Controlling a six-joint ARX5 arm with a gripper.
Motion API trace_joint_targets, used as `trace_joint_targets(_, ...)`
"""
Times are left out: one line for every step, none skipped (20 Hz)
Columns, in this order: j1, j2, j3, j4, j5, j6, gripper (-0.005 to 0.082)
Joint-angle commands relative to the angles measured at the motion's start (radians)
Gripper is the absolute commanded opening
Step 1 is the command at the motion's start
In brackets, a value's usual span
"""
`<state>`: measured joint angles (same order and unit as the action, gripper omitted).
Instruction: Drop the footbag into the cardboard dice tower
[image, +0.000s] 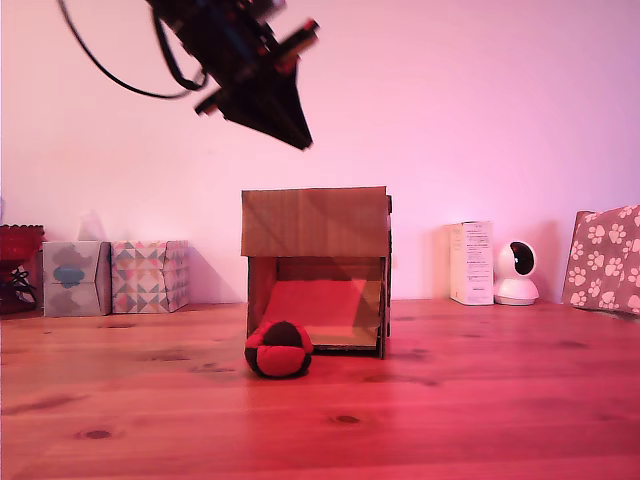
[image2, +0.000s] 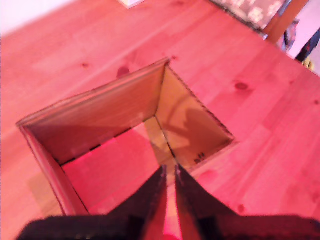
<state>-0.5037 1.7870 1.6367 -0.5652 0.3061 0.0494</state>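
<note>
Hanging above the cardboard dice tower (image: 316, 270), the gripper (image: 300, 138) is raised well clear of the box and tilted, its dark pointed tip directed down toward the exterior view's right. The wrist view shows its two black fingers (image2: 145, 195) brought almost together, with only a thin slit between the tips and nothing held in it; the pincer is closed and empty. A black cable (image: 110, 70) loops from the arm at the exterior view's upper left. The tower stands on the wooden table (image: 480, 400), its plain upper front panel facing the exterior camera and its lower front opening exposing a sloped inner ramp (image: 318, 302). Seen from the wrist, the tower's top is open, and the view runs down the brown inner walls to the ramp surface, with no object inside. The footbag (image: 279, 348), a small ball of red and black panels, rests on the table in front of the tower, at the corner of the opening on the exterior view's left, just beside or touching the box front. Against the back wall, two patterned tissue boxes (image: 112, 277) stand at the exterior view's left, and a white carton (image: 471, 262) and a small white camera (image: 517, 272) stand at its right, with a paw-print box (image: 605, 258) at the right edge.
</note>
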Motion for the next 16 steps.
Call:
trace_joint_targets(-0.002,-0.057,-0.097,0.060,0.004,0.003,-0.0019)
trace_joint_targets(-0.002,-0.093,-0.163,0.112,0.004,0.003,-0.0019)
trace_joint_targets(-0.002,-0.129,-0.236,0.171,0.004,-0.001,-0.0019)
trace_joint_targets(-0.002,-0.171,-0.307,0.222,0.004,-0.019,-0.0020)
trace_joint_targets(-0.002,-0.209,-0.374,0.268,0.004,-0.029,-0.0019)
trace_joint_targets(-0.002,-0.248,-0.440,0.302,0.004,-0.040,-0.0019)
trace_joint_targets(-0.002,-0.286,-0.504,0.336,0.004,-0.042,-0.0019)
trace_joint_targets(-0.002,-0.330,-0.566,0.368,0.004,-0.046,-0.0019)
trace_joint_targets(-0.002,-0.367,-0.623,0.399,0.004,-0.051,-0.0019)
trace_joint_targets(-0.002,-0.408,-0.680,0.423,0.004,-0.064,-0.0019)
trace_joint_targets(-0.002,-0.447,-0.733,0.451,0.003,-0.071,-0.0019)
trace_joint_targets(-0.002,-0.487,-0.784,0.476,0.003,-0.081,-0.0019)
trace_joint_targets(-0.002,-0.518,-0.826,0.491,0.000,-0.088,-0.0019)
trace_joint_targets(-0.002,-0.549,-0.862,0.497,-0.001,-0.088,-0.0019)
trace_joint_targets(-0.002,-0.575,-0.900,0.509,-0.004,-0.089,-0.0019)
trace_joint_targets(-0.002,-0.606,-0.938,0.527,-0.012,-0.095,-0.0019)
